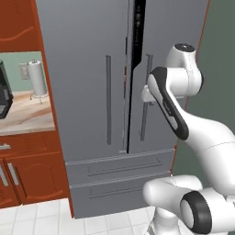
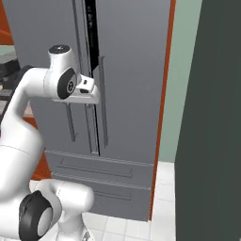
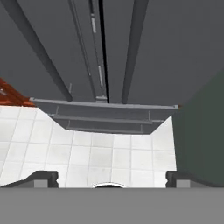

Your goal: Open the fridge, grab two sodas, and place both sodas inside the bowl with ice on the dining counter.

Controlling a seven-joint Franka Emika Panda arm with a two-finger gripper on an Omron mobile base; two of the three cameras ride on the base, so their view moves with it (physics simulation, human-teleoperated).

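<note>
The tall grey fridge (image 1: pixel 87 92) (image 2: pixel 132 70) (image 3: pixel 175 43) stands right in front of me. Only a thin dark slit shows between its two doors. My gripper (image 2: pixel 92 96) (image 3: pixel 111 178) hangs at mid-door height, just in front of the right door's bar handle (image 1: pixel 146 98) (image 2: pixel 102 99) (image 3: pixel 133 48). It points down along the fridge front. Its fingertips (image 3: pixel 43 177) stand wide apart, open, with nothing between them. In the left base view my own arm link covers most of the hand. The sodas, the bowl and the dining counter are out of view.
Two grey drawers (image 1: pixel 119 170) sit under the doors. Red-brown cabinets (image 1: pixel 27 179) and a wall counter with a paper towel roll (image 1: pixel 36 78) lie to the left. A dark wall (image 2: pixel 212 117) closes the right side. White floor tiles (image 3: pixel 87 153) lie below.
</note>
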